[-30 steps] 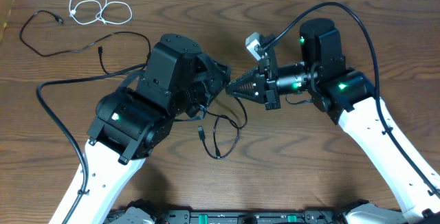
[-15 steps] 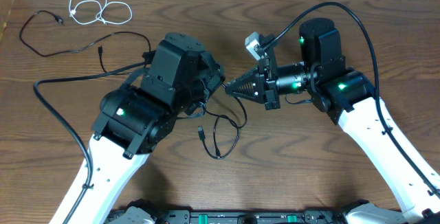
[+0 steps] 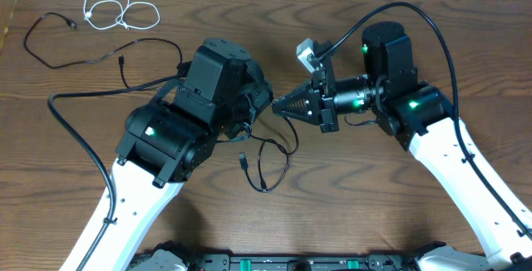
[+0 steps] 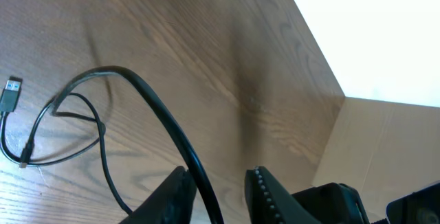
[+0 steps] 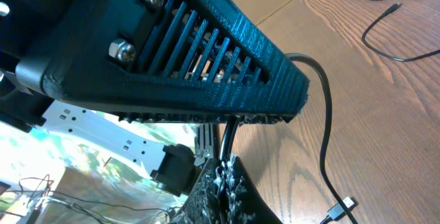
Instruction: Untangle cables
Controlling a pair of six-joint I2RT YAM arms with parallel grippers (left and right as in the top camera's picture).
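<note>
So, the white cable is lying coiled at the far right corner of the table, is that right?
Not quite: the overhead view shows the white cable lying coiled at the far left corner of the table, not the far right.

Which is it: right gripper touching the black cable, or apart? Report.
Touching. Right wrist view: the cable runs straight into the shut right gripper, pinched there.
</note>
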